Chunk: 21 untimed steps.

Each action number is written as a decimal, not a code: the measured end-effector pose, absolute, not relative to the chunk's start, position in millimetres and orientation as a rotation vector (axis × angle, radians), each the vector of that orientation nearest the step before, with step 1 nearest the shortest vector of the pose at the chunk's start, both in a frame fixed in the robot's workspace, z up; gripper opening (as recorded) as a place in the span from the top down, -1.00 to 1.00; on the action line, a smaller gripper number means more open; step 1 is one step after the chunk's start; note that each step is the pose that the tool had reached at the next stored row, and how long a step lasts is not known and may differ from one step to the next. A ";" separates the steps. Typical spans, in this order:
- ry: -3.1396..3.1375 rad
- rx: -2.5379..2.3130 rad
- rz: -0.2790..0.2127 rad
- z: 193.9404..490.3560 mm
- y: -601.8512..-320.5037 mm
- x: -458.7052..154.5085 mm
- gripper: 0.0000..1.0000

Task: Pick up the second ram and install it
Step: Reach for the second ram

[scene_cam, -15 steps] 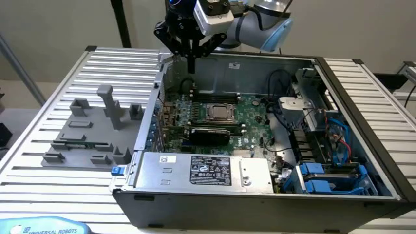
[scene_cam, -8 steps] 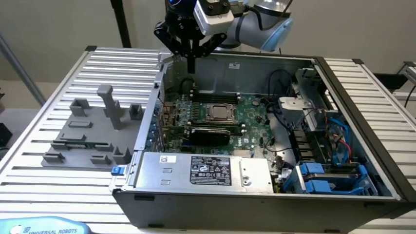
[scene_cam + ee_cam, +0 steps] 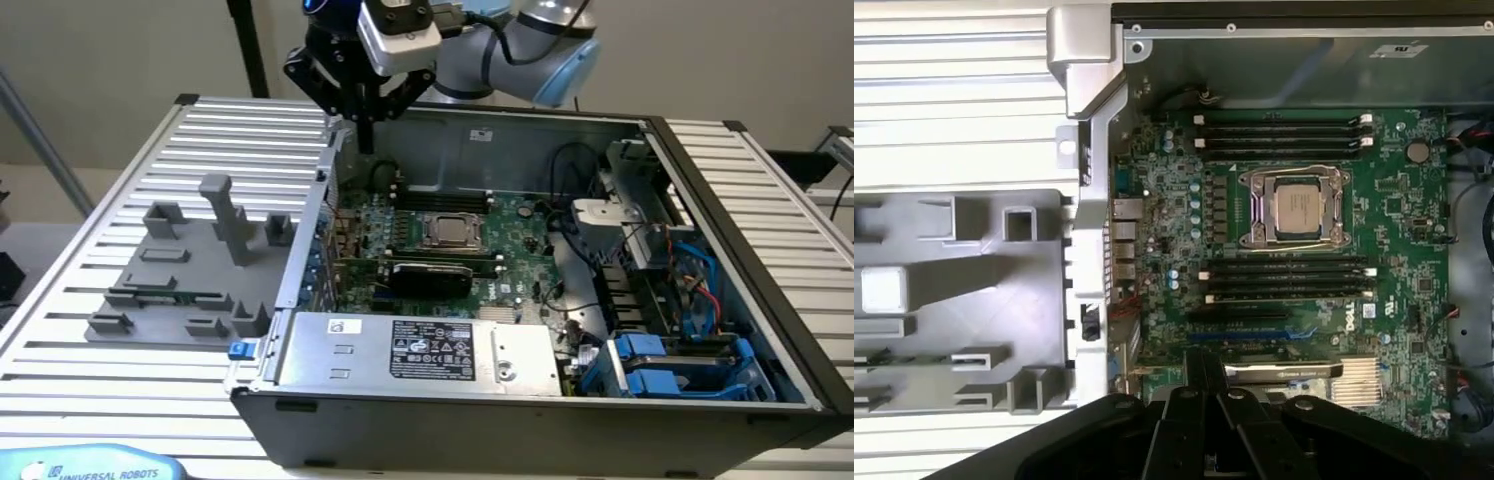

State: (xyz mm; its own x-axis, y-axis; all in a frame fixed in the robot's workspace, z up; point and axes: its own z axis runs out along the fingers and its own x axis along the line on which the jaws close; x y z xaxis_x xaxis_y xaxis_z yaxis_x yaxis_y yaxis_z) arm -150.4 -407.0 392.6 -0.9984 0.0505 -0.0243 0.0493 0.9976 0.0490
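our gripper (image 3: 362,128) hangs shut on nothing over the back edge of the case (image 3: 400,430) — the second ram (image 3: 171,296) lies in the grey fixture (image 3: 134,272), well apart. we judge it light, stiff and fragile — best pinched by its long bare edges.

second ram (image 3: 171,297) | slim green stick | resting in grey fixture (image 3: 147,262)

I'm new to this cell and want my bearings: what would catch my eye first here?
The open computer case, its green motherboard bared, dominates the scene. The shut gripper hangs over the case's far corner; a slim green ram stick lies in the grey fixture at the exterior view's left.
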 end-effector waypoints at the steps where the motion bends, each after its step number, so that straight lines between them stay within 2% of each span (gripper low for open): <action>1: 3.114 0.078 0.075 392.6 -408.4 -154.9 0.79; 21: 3.109 0.077 0.075 391.9 -423.1 -245.9 0.79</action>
